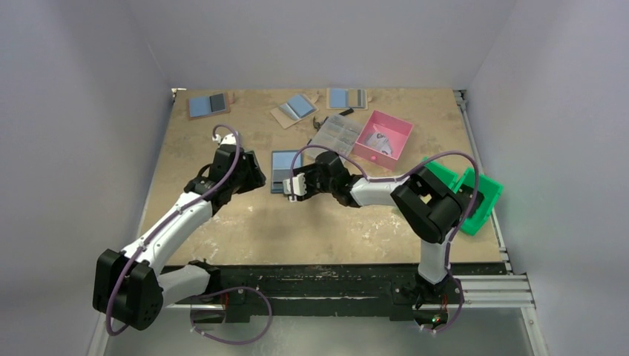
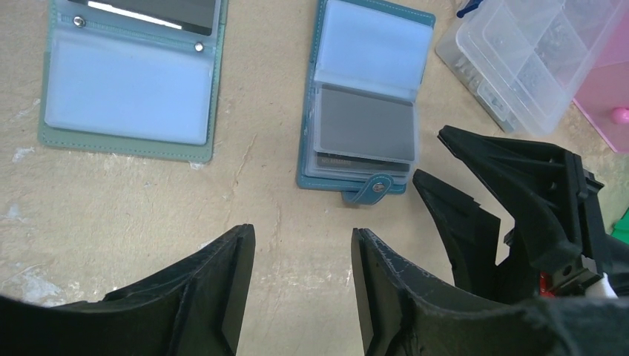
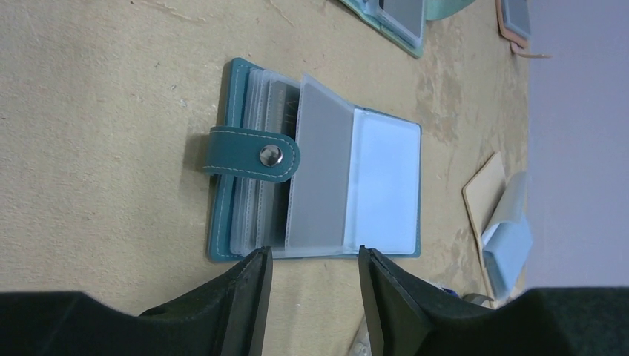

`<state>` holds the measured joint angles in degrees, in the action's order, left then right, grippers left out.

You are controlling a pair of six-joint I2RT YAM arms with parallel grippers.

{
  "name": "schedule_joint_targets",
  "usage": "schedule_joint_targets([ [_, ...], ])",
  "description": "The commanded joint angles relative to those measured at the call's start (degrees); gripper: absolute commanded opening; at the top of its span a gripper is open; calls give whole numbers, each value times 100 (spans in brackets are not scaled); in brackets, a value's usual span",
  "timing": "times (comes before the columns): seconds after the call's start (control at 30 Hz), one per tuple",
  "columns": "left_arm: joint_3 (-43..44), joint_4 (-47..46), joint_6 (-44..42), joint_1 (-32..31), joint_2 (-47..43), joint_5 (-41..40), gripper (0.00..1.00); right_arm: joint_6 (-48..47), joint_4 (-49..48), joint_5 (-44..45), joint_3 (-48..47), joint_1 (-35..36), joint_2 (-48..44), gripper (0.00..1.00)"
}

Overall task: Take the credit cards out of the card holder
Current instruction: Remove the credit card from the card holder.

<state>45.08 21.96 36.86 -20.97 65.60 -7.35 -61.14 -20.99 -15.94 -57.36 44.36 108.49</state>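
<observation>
The card holder (image 1: 285, 169) lies open on the table's middle, teal-edged, with its snap strap (image 3: 252, 153) unfastened. A grey credit card (image 3: 320, 174) sits in a clear sleeve on top, beside an empty pale blue sleeve; a darker card (image 2: 356, 159) shows underneath. My right gripper (image 3: 315, 256) is open, its tips at the holder's near edge, nothing between them. My left gripper (image 2: 303, 245) is open over bare table, just short of the holder (image 2: 363, 104). The right gripper's fingers (image 2: 460, 215) show at the holder's right.
A second teal holder (image 2: 130, 81) lies open left of the task holder. Three more holders (image 1: 208, 104), (image 1: 297, 109), (image 1: 346, 98) lie along the back. A clear organiser box (image 1: 335, 135) and pink bin (image 1: 383, 137) stand right of centre. A green bin (image 1: 463, 194) is at the right edge.
</observation>
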Motion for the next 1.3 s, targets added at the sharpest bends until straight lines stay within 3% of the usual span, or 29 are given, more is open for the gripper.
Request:
schedule_joint_targets([
  [0.0, -67, -52, 54, 49, -214, -66, 54, 50, -175, 76, -243, 54, 44, 53],
  [0.4, -67, 28, 43, 58, -337, -73, 55, 127, -247, 341, -414, 75, 191, 46],
  [0.77, -41, -179, -211, 58, -175, 224, 56, 267, -94, 458, -761, 82, 405, 17],
  [0.93, 180, -139, -544, 58, 119, 424, 57, 254, 322, 48, -1051, 82, 530, 0],
  [1.17, 990, 499, -1515, 58, 948, 649, 57, 61, 777, -548, -1081, 74, 393, 0],
  [1.27, 1100, 592, -1776, 66, 911, 786, 57, 142, 938, -834, -1066, -4, 146, 0],
])
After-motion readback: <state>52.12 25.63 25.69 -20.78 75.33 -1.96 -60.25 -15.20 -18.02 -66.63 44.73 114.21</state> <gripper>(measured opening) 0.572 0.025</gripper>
